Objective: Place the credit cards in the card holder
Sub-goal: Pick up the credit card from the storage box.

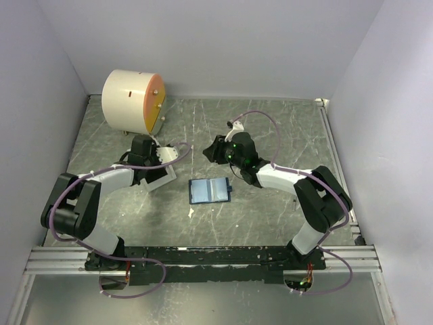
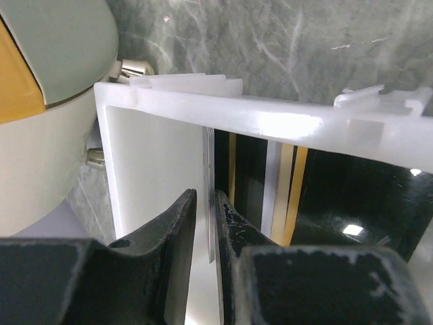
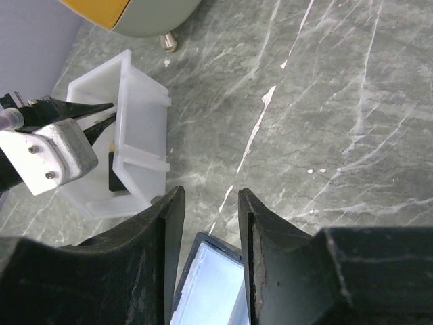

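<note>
Here, left gripper (image 2: 205,203) narrow around a credit card (image 2: 210,169), pinch unclear; right gripper (image 3: 210,196) spread.
Thin, slippery: take its top edge.

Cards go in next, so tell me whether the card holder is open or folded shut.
Open. The card holder lies spread flat, with both light blue inner halves facing up in the top view.

A white plastic tray (image 3: 142,115) stood at the left claw (image 2: 206,203), a cream, orange-faced cylinder (image 1: 128,101) just beyond, on the grey marbled counter (image 1: 270,210).
</note>
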`<state>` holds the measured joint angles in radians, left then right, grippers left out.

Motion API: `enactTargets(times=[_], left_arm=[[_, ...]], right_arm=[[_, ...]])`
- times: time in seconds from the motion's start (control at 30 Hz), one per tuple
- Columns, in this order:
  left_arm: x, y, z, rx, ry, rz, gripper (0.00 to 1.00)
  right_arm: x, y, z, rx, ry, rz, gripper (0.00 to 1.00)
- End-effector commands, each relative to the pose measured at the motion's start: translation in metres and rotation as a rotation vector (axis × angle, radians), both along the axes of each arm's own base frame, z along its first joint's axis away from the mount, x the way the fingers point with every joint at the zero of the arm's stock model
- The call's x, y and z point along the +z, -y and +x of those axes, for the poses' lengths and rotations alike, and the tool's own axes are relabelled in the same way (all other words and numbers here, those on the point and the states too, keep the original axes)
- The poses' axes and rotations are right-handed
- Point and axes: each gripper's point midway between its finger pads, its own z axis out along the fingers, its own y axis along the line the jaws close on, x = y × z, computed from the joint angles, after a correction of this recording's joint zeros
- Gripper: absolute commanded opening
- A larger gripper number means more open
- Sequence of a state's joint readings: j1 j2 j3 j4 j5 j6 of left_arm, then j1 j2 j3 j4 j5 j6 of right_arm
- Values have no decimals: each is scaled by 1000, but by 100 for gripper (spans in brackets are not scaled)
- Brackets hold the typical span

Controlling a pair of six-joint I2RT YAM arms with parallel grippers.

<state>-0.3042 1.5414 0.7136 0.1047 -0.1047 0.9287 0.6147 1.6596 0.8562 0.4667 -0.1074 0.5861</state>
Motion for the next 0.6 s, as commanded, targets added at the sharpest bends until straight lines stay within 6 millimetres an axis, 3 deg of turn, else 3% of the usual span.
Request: enactTargets(times=[0.0, 0.17, 0.37, 0.57], left_arm=[[10, -5, 9, 26, 84, 48, 29], [-3, -6, 8, 31, 44, 58, 31], [-12, -3, 9, 20, 8, 66, 42], [-8, 2, 6, 16, -27, 44, 24]], right_arm=[[15, 3, 5, -19, 44, 29, 37], [12, 3, 5, -19, 40, 28, 37], [14, 4, 6, -19, 44, 32, 36], [14, 5, 5, -16, 48, 29, 35]])
